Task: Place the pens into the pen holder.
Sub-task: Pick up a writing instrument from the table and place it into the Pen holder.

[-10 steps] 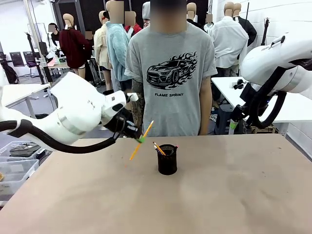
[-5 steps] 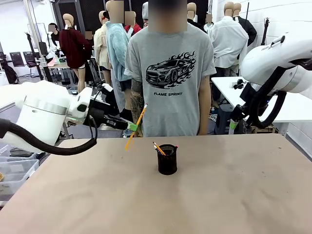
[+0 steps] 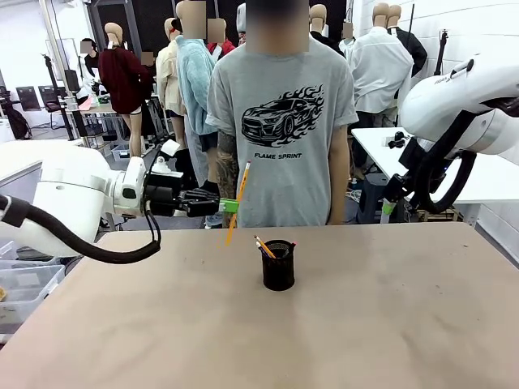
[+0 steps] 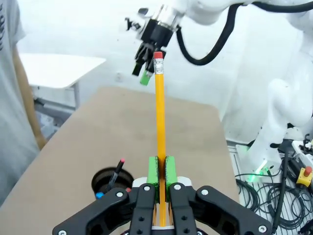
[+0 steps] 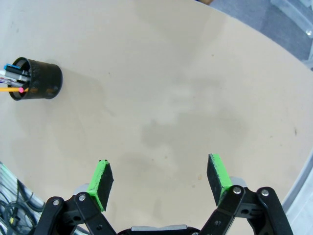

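Observation:
My left gripper (image 3: 229, 206) is shut on a yellow pencil (image 3: 237, 203), held nearly upright in the air left of and above the pen holder (image 3: 278, 265). In the left wrist view the yellow pencil (image 4: 159, 117) rises from between the green pads (image 4: 153, 170), its red eraser at the top, and the pen holder (image 4: 110, 179) lies lower left. The black mesh holder stands mid-table with several pens (image 3: 264, 246) in it. My right gripper (image 5: 161, 177) is open, high above bare table, with the pen holder (image 5: 36, 78) at its upper left.
A person in a grey T-shirt (image 3: 281, 121) stands at the table's far edge, just behind the holder. Plastic bins (image 3: 28, 275) sit off the table's left side. The brown tabletop (image 3: 340, 332) around the holder is bare.
The left arm has swung up with the pencil, turning it from a slant to almost vertical. The right arm has not moved.

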